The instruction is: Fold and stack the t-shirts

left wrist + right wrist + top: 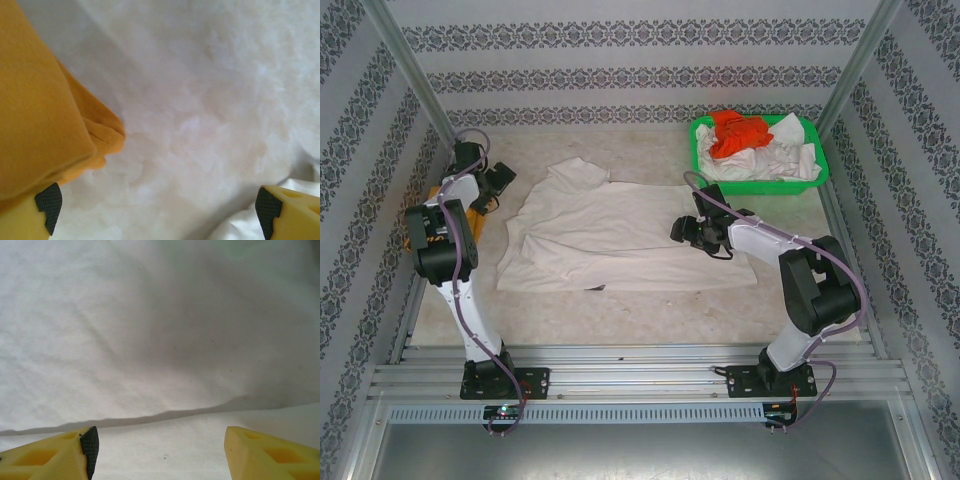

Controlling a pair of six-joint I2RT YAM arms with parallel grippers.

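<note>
Patterned wallpaper walls [640, 80] close off three sides of a pale, mottled table [650, 310], lit evenly and bare along its near strip. We see the cream-white t-shirt [610, 240] lying flat and creased under and between the two hands. The green basket [760, 187] stands well beyond the right hand and holds orange-red and white shirts [735, 135].

The right gripper [160, 440] hangs low over the shirt, partly open and with nothing in its jaws. A shadowed fold edge runs across just ahead of its fingertips. The left gripper [158, 202] is spread as wide as it goes and is also empty. A folded mustard-yellow shirt [40, 110] lies against its left finger, and a white cloth edge lies just beside its right finger.

We judge the step in hand to be the first fold of the cream-white shirt.

- **Grip:** each hand should come down squarely on a cloth edge and pinch the layers meant for the fold, not the sheet beneath.
- **Left hand:** it should keep off the mustard-yellow shirt, which its left finger could easily snag.
- **Lift:** both hands should rise together so the cloth stays taut.
- **Surface:** the matte table may drag on the fabric, so we would carry the edge over instead of sliding it.
</note>
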